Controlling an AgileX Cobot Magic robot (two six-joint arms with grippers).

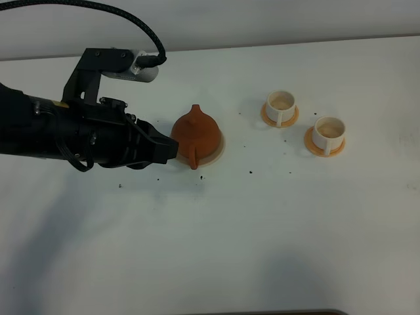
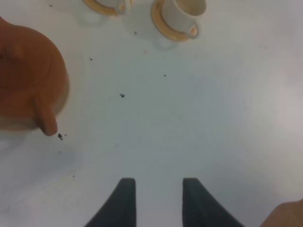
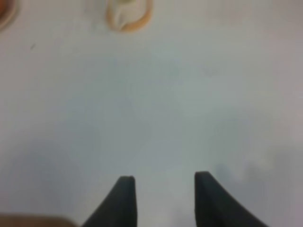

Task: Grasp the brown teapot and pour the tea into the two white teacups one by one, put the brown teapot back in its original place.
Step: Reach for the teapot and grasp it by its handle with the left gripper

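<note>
The brown teapot (image 1: 197,133) stands upright on its pale beige coaster (image 1: 218,150) left of the table's middle. My left gripper (image 1: 168,149) sits just left of the pot high above the table. In the left wrist view this gripper (image 2: 158,198) is open with bare table between its fingers, and the teapot (image 2: 28,80) lies off to one side of them. The two white teacups (image 1: 281,104) (image 1: 328,130) stand on orange-tan saucers to the right; their insides look pale, and no tea shows. My right gripper (image 3: 163,198) is open over bare table, out of the exterior high view.
Small dark specks (image 1: 251,172) dot the white table around the pot and cups. A black cable (image 1: 125,16) arches over the left arm. The right wrist view is blurred, with one cup on its saucer (image 3: 128,14) far ahead.
</note>
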